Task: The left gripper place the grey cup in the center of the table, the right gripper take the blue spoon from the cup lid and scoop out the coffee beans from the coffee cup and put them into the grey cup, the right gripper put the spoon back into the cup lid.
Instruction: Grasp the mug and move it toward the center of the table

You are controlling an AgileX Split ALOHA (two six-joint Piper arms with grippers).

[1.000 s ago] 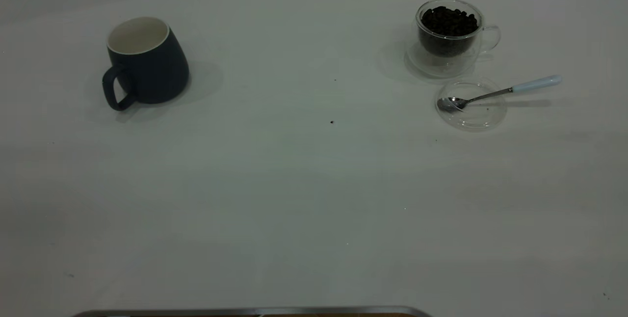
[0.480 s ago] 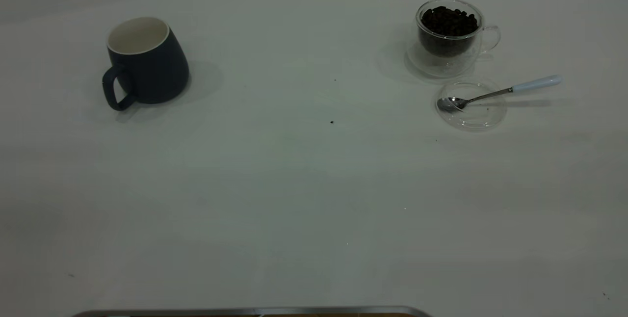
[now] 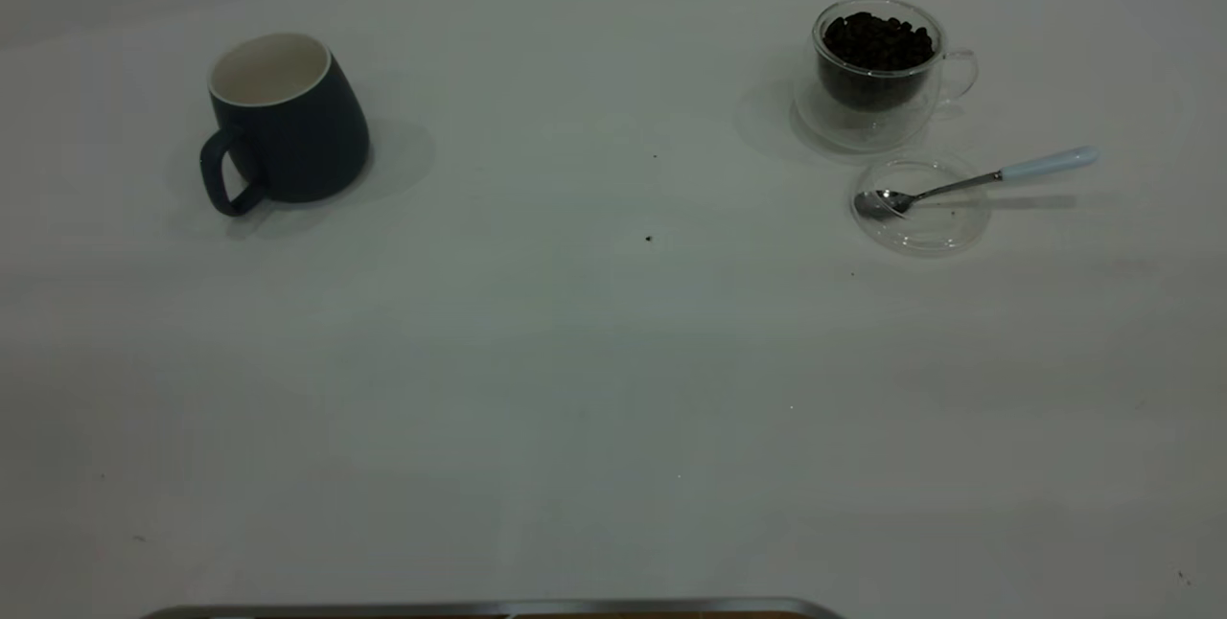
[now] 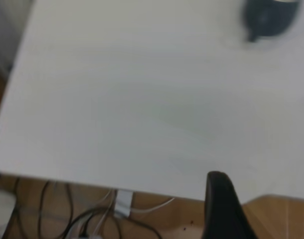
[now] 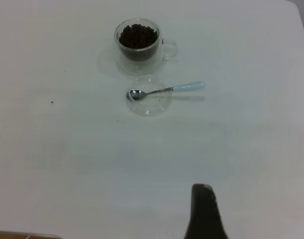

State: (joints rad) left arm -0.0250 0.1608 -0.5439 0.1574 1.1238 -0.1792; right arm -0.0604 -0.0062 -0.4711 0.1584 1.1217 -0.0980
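The grey cup (image 3: 286, 121) stands upright at the far left of the table (image 3: 575, 389), handle toward the near left, well apart from everything else. Far right, the coffee cup (image 3: 877, 68) holds the beans (image 3: 877, 42); just beside it lies the lid (image 3: 922, 204), with the spoon (image 3: 973, 181) resting bowl-down in it, handle overhanging. Neither gripper is above the table in the exterior view; each wrist view shows only one finger tip, so I cannot tell how either claw stands.

Matt dark mug (image 3: 286, 126), glazed white inside; clear glossy glass cup (image 3: 877, 73) and lid (image 3: 922, 207); shiny metal spoon (image 3: 968, 182); smooth matt white worktop (image 3: 575, 360).
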